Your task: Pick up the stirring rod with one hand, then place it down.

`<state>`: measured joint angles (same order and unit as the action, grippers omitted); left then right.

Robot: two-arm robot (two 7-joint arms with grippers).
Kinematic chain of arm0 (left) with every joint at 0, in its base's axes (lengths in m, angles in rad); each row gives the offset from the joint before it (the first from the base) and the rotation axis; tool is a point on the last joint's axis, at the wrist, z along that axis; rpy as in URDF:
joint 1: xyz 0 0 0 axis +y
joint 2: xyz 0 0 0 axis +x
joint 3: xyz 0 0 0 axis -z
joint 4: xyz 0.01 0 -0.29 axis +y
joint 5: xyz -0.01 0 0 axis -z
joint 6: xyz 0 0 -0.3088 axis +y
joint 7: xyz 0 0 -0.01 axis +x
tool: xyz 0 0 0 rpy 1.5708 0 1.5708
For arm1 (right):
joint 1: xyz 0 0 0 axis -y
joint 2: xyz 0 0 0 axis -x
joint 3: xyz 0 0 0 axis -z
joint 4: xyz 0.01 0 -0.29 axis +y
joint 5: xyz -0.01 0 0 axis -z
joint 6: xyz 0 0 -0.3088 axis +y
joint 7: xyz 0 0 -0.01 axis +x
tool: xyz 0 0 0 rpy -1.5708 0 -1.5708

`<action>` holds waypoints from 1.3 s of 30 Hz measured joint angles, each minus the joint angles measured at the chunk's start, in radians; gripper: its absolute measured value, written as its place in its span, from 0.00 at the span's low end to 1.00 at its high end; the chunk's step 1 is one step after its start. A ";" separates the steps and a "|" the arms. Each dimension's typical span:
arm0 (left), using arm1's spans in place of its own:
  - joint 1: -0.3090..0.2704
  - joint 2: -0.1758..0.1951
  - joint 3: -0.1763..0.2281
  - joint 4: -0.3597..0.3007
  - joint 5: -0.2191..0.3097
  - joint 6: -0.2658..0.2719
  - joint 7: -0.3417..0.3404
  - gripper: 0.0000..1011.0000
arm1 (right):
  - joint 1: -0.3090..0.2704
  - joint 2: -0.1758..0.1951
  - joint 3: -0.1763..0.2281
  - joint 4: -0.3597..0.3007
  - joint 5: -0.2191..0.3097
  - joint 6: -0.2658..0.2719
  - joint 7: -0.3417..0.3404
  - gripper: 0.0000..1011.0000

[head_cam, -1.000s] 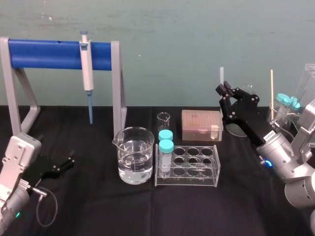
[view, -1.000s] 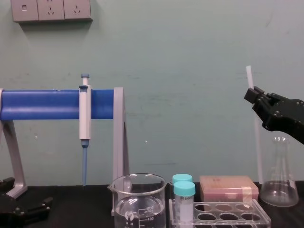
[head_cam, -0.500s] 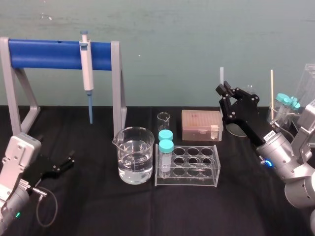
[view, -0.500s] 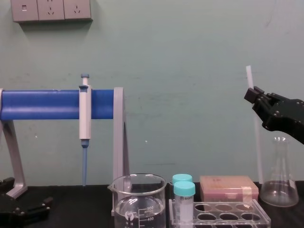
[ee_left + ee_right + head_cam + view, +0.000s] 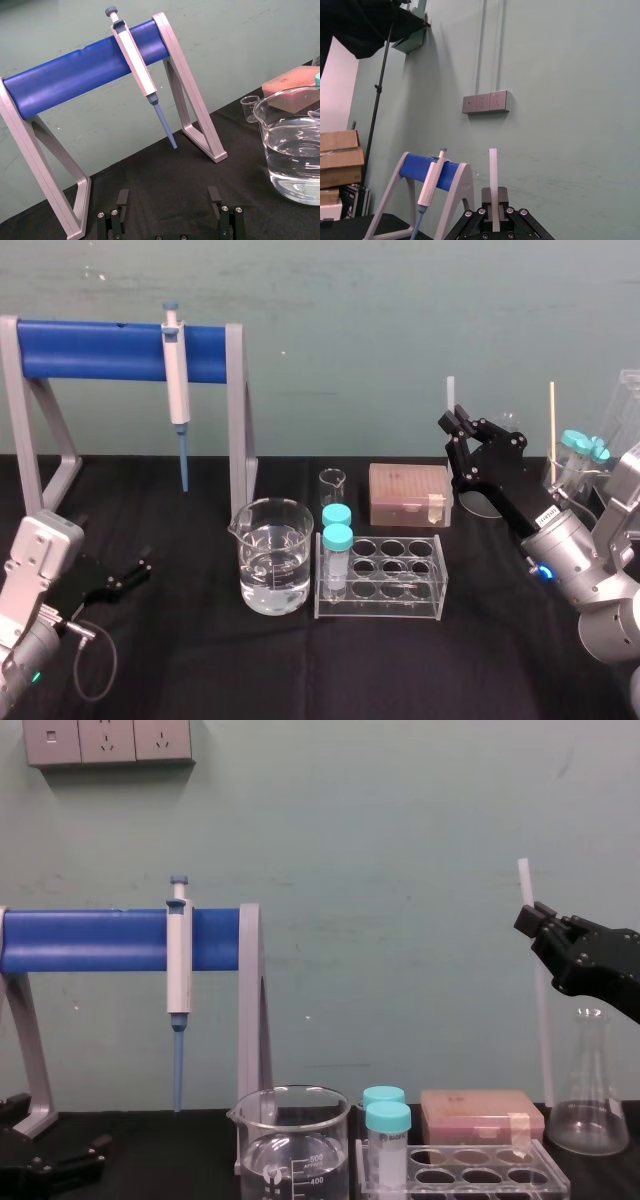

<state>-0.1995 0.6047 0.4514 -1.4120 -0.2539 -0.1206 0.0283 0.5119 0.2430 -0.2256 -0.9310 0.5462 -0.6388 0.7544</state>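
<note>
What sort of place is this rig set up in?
Likely a chemistry lab bench: a pipette hangs on a blue stand, a beaker of water sits beside a tube rack, and the right gripper holds a stirring rod nearly upright. The left gripper is parked open at the left.

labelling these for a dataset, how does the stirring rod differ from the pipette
The stirring rod is a plain translucent white stick; the pipette has a pale body, top knob and blue tip. The stirring rod is pinched in the right hand; the pipette hangs on the stand's blue bar, untouched. Both are long, thin and near upright. The left hand sits open, low on the left.
</note>
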 joint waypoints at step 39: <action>0.000 0.000 0.000 0.000 0.000 0.000 0.000 0.99 | 0.000 0.000 0.000 0.000 0.000 0.000 0.000 0.07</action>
<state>-0.1995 0.6047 0.4514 -1.4120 -0.2539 -0.1206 0.0283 0.5119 0.2430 -0.2256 -0.9311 0.5462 -0.6388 0.7544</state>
